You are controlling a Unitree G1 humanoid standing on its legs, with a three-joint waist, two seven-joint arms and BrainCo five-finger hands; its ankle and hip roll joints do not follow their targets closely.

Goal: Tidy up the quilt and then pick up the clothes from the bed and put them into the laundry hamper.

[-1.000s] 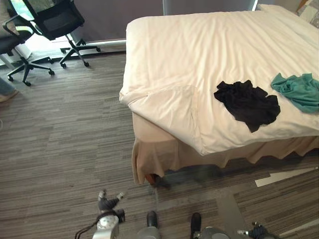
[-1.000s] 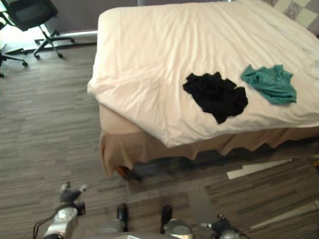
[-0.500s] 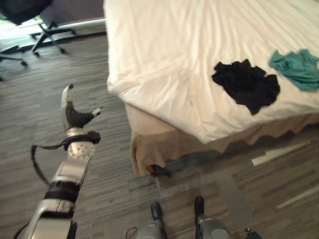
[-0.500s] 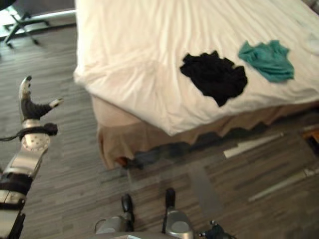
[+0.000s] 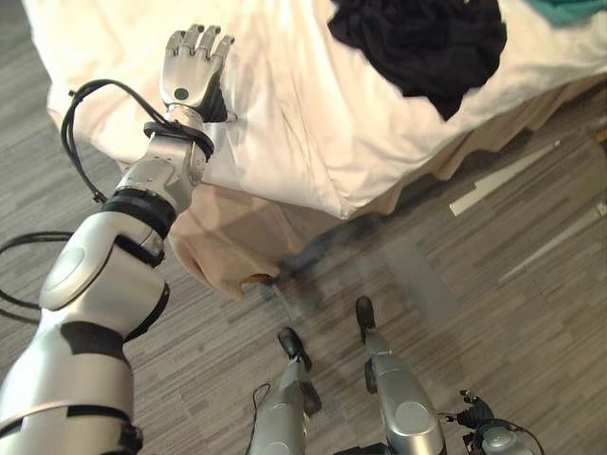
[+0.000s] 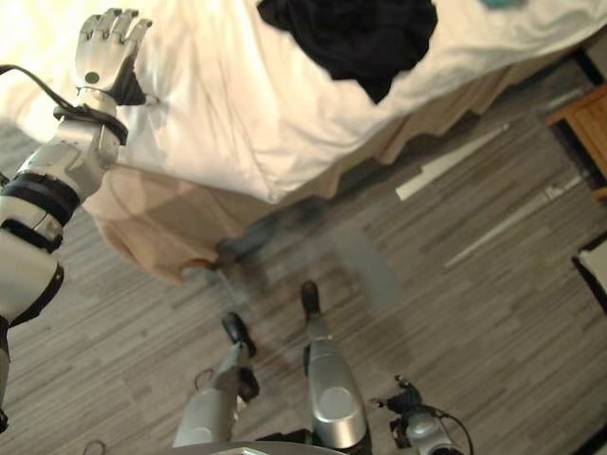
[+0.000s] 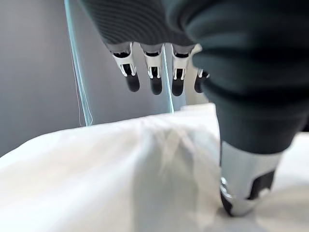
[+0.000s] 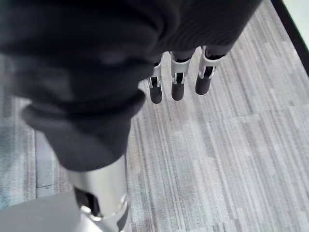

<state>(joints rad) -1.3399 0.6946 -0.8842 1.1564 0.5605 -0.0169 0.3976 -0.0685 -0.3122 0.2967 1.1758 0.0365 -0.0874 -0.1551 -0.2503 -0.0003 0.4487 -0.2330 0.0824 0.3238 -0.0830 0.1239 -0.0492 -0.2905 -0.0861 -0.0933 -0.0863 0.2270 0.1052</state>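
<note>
Grey striped carpet floor (image 5: 493,284), tan bed skirt (image 5: 228,237), wooden furniture corner (image 6: 583,118)

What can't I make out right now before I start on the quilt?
- Teal garment: cut off by the top edge of both eye views.
- Black clothes: upper part cropped by the same edge.
- Left hand over the quilt: contact unclear; its thumb meets the cloth in the left wrist view.
- Right hand: over floor.

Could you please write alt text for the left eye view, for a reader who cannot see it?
The robot's left hand reaches over the corner of the white quilt, fingers straight, above the folded edge. A black garment lies crumpled on the quilt further along the bed, with a teal garment just showing beyond it. A beige bed skirt hangs below to the grey striped floor.
</note>
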